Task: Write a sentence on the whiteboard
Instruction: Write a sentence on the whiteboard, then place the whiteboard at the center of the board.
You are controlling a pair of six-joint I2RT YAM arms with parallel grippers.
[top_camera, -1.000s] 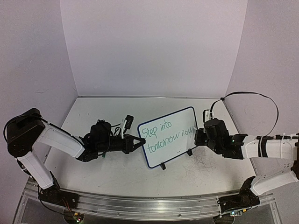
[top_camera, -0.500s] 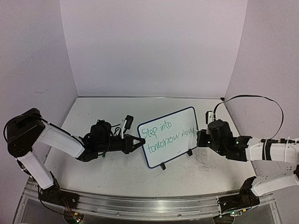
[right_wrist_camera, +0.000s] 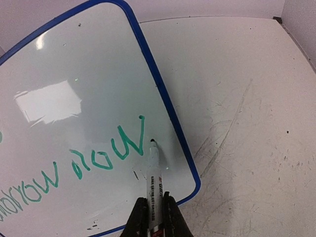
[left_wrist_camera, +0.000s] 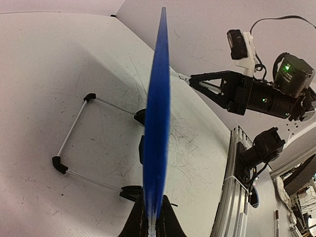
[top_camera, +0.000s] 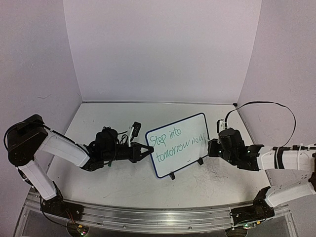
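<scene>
My left pincer (left_wrist_camera: 152,219) clenches the whiteboard (left_wrist_camera: 158,113) by its edge; my right pincer (right_wrist_camera: 154,210) grasps a marker (right_wrist_camera: 153,173), tip ahead, just beside the sentence (right_wrist_camera: 98,158).

A white face and a thin dark blue rim are shown on the small rectangular whiteboard (top_camera: 183,160). The handwritten sentence (top_camera: 174,148) is lettered in green. A white-barrelled plastic marker (right_wrist_camera: 153,177) is tipped in black. Grey scribbles are scattered over the off-white flat tabletop (top_camera: 123,182).
</scene>
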